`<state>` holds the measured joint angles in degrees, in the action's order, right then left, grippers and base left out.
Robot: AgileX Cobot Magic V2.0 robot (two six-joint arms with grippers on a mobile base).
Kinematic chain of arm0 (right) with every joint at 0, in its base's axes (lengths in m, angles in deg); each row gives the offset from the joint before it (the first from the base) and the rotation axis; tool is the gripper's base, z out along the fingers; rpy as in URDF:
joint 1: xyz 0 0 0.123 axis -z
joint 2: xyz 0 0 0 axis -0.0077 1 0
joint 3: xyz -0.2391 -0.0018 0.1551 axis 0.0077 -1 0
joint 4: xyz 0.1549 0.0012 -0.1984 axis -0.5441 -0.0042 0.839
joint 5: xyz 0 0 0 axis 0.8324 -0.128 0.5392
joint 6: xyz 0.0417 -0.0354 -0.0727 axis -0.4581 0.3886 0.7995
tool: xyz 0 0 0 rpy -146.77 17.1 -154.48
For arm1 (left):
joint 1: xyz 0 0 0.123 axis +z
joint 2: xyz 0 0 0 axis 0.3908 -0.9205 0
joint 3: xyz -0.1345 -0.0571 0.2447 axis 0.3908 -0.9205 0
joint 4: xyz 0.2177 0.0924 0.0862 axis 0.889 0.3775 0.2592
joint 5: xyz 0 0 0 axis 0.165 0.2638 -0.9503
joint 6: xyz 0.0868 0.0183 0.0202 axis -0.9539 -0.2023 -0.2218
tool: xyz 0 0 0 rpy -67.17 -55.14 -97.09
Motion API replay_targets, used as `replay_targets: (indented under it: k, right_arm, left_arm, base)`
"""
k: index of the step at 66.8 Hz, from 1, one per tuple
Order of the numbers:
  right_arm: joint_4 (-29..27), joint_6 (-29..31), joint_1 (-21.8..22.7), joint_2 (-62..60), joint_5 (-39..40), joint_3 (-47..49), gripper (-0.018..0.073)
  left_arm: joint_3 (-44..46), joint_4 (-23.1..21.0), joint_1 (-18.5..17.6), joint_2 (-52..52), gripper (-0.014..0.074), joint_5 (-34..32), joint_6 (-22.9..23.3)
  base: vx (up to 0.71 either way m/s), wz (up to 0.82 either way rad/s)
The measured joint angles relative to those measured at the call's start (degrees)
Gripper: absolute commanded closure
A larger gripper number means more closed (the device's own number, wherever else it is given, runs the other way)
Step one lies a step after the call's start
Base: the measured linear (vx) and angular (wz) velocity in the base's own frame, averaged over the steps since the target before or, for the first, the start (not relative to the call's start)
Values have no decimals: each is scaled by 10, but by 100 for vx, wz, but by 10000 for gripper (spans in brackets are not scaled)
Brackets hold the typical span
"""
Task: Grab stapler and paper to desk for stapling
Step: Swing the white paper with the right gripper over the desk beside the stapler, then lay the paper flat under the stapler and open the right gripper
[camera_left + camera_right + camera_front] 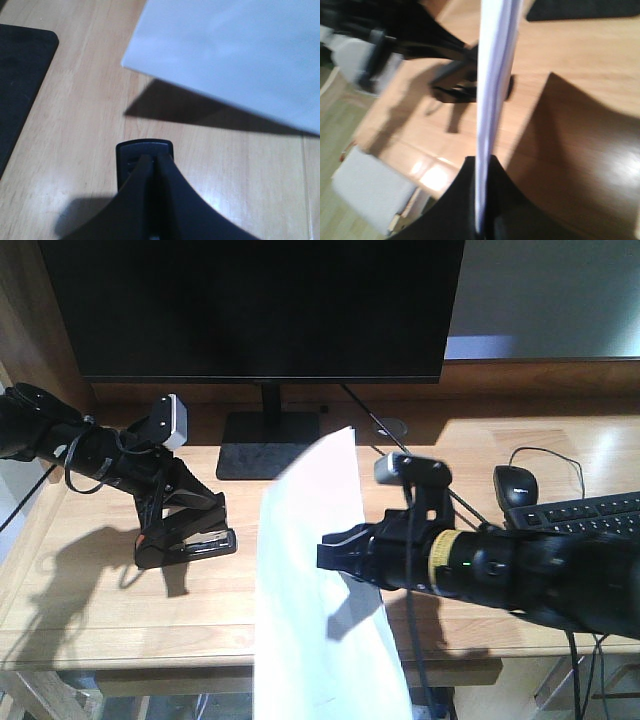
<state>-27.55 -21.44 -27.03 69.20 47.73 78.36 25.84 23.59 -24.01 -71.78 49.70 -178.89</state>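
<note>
The black stapler (188, 538), with an orange patch at its left end, sits low on the wooden desk (100, 610) at the left. My left gripper (178, 512) is shut on it from above. In the left wrist view the stapler's dark end (145, 149) shows just past the closed fingertips (150, 162). My right gripper (335, 555) is shut on the paper (310, 580), a large white sheet held upright over the desk's front edge. The right wrist view has the paper (492, 90) edge-on between the fingers (465, 200), with the stapler (457, 85) beyond it.
A black monitor (260, 310) stands at the back on a dark flat base (268, 445). A black mouse (518, 483) and a keyboard (590, 512) lie at the right, with cables running across the desk. The desk's front edge (200, 665) is close below the arms.
</note>
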Motion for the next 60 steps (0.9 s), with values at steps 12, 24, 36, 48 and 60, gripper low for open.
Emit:
replay_targets:
  k: [12, 24, 36, 48, 60]
  right_arm:
    - [-130, 92, 0, 85, 2, 27, 564]
    - [-193, 146, 0, 114, 37, 50, 564]
    - [-239, 175, 0, 117, 79, 53, 564]
    - [-276, 212, 0, 140, 86, 60, 564]
    - [-279, 218, 0, 171, 90, 87, 564]
  left_arm:
    - [0, 0, 0, 0, 603, 0, 0]
    - [0, 0, 0, 0, 603, 0, 0]
    - [0, 0, 0, 0, 603, 0, 0]
    - [0, 0, 0, 0, 603, 0, 0]
    - [0, 0, 0, 0, 603, 0, 0]
  base:
    - [0, 0]
    - [0, 0]
    - [0, 0]
    - [0, 0]
    - [0, 0]
